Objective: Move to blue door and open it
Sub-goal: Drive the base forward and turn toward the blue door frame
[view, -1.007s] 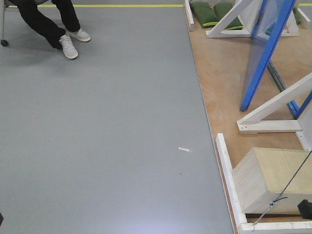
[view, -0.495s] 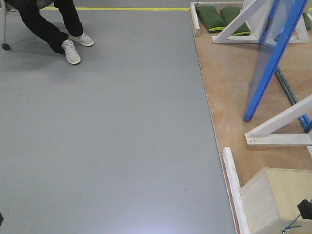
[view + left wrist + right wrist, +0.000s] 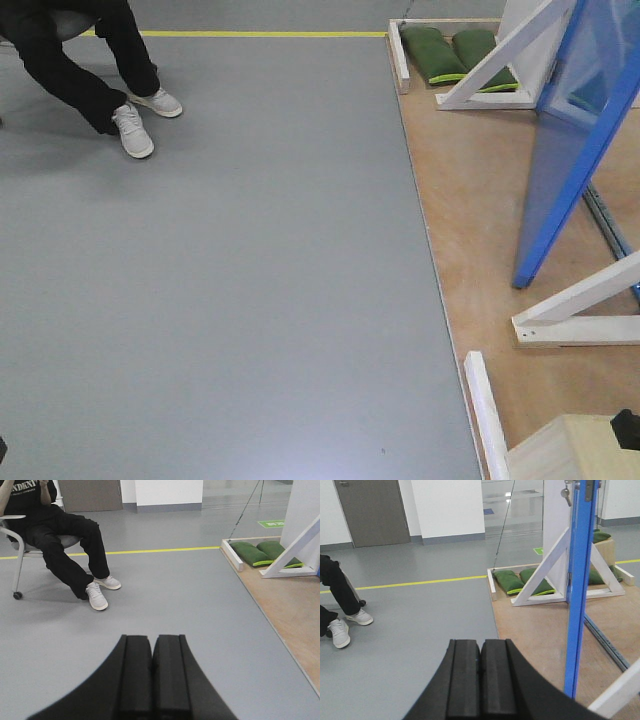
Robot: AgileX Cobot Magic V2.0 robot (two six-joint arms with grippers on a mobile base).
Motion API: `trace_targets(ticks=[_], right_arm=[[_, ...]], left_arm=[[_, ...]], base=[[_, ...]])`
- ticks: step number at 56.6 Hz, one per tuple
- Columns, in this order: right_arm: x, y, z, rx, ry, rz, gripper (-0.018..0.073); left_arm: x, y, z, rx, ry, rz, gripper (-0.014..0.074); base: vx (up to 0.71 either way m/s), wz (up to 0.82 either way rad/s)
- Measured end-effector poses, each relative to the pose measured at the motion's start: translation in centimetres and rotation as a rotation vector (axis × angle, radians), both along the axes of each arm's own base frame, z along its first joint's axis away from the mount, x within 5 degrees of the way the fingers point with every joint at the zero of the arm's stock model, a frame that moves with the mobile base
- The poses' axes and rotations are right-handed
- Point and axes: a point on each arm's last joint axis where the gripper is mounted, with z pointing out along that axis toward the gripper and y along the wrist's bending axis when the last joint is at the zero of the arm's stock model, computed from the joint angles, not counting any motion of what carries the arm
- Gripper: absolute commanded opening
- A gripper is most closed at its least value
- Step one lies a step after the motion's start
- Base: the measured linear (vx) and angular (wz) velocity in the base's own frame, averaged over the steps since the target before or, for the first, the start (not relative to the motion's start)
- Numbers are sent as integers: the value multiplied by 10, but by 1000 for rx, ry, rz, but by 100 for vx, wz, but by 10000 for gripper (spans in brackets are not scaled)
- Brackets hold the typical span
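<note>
The glossy bright-blue door panel (image 3: 570, 150) ran past the edge at 1 o'clock; its silver lever handle (image 3: 566, 492) was cropped at 12. The seated black-clad person (image 3: 55, 535) lost the head at 11.

In the front-facing view everything has slid down the frame over the last second. The blue door (image 3: 565, 150) now sits lower and shows more of its broad face. The plywood box (image 3: 572, 450) has dropped to the bottom right corner, only its top showing. The yellow floor line (image 3: 260, 34), green sandbags (image 3: 440, 55) and seated person's white shoes (image 3: 133, 131) lie further from the top edge. A small white scrap on the grey floor has left view.
</note>
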Motion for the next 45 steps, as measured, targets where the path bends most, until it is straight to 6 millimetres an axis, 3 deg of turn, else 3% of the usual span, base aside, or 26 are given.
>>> trace_targets(ticks=[45], right_arm=[[0,0,0,0,0,0,12]], left_arm=[[0,0,0,0,0,0,73]], base=[[38,-2]])
